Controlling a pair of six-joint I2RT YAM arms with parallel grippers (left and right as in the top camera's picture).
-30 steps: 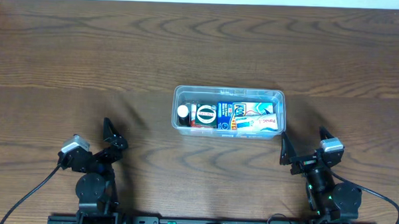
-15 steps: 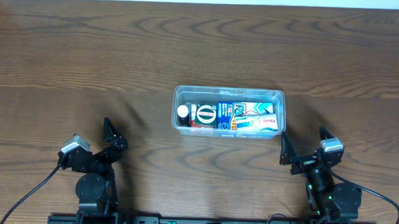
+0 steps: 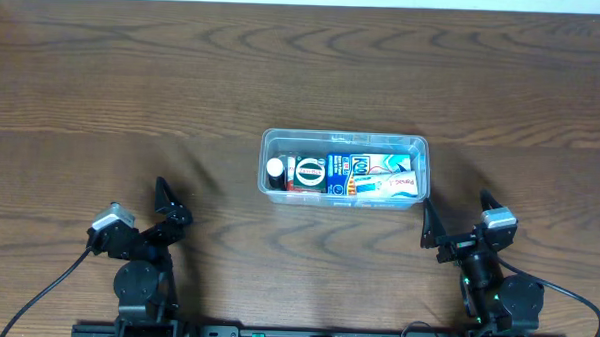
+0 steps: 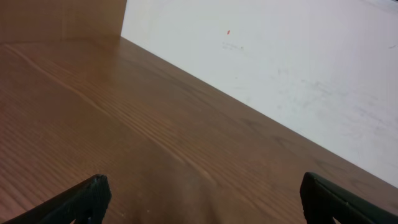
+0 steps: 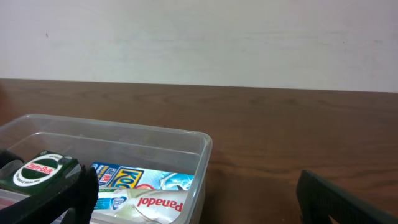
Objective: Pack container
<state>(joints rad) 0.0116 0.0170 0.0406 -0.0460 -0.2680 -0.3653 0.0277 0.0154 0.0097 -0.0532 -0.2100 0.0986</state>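
Observation:
The clear plastic container (image 3: pixel 422 153) stands at the middle of the wooden table. Inside it lie a blue packet (image 3: pixel 352 176), a white Panadol packet (image 3: pixel 395 181), a green round tin (image 3: pixel 308 172) and a small white-capped item (image 3: pixel 276 169). My left gripper (image 3: pixel 162 206) rests open near the front left, far from the container, with only bare table between its fingers (image 4: pixel 93 194). My right gripper (image 3: pixel 458 216) is open at the front right, just short of the container's right end. In the right wrist view the container (image 5: pixel 112 126) fills the lower left, showing the Panadol packet (image 5: pixel 158 202) and the tin (image 5: pixel 37 173).
A white wall (image 5: pixel 199 37) runs behind the table's far edge. The left wrist view shows a wooden panel (image 4: pixel 62 18) at the far left corner.

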